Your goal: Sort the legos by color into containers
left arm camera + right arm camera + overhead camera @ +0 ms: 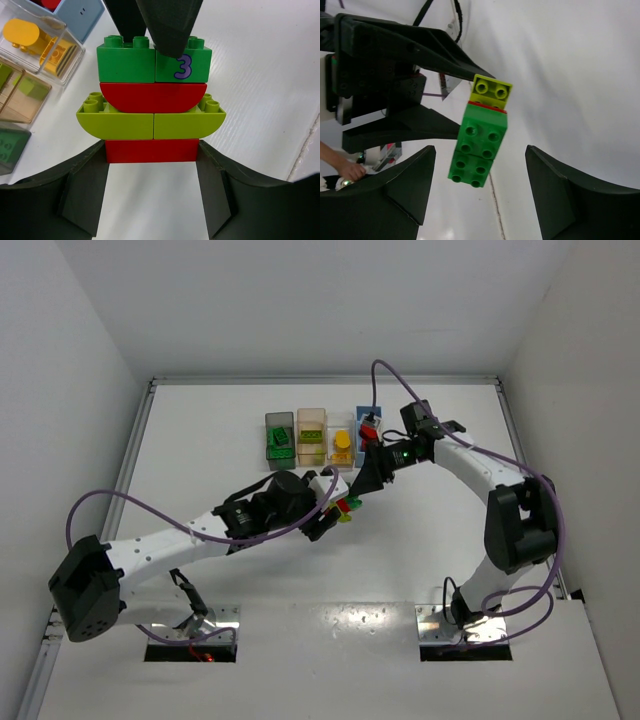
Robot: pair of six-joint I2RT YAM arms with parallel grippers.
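Observation:
A stack of legos (152, 105) hangs over the table: a red brick (150, 151) at the base, two lime green pieces, a curved red one, and two dark green bricks (150, 62) at the far end. My left gripper (152, 150) is shut on the base red brick. My right gripper (480, 150) is open, its fingers straddling the dark green bricks (477, 147) with a gap on each side. From above, the stack (347, 508) sits between both grippers, just in front of the containers.
Four bins stand in a row at the back: dark grey (279, 437) with a dark green brick, tan (311, 428) with lime green, clear (342, 440) with yellow, blue (368, 425) with red. A purple cable (385, 375) loops over the blue bin.

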